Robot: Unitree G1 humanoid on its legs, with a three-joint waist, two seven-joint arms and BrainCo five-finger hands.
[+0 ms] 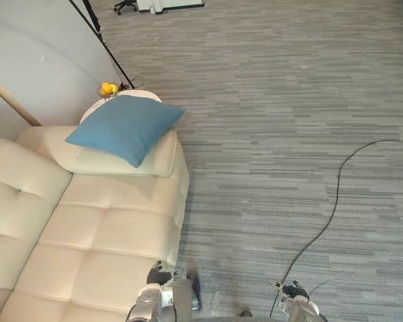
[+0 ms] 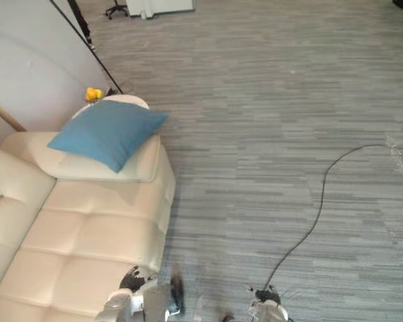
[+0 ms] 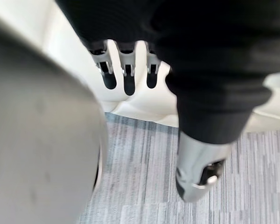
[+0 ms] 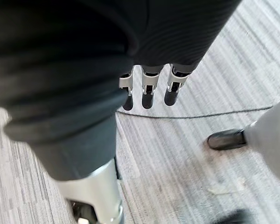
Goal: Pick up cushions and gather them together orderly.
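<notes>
Hands hang loose and empty: our left hand (image 3: 127, 80) by the sofa (image 1: 107, 228) edge, our right hand (image 4: 148, 95) over the carpet (image 1: 289, 134). We see a blue cushion (image 1: 124, 127) on the sofa.

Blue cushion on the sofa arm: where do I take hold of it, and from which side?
Take the blue cushion by the corner jutting past the cream armrest toward the carpet. It lies flat, turned diamond-wise, so that corner looks unsupported and easy to pinch from above and below. Approach from the carpet side.
</notes>
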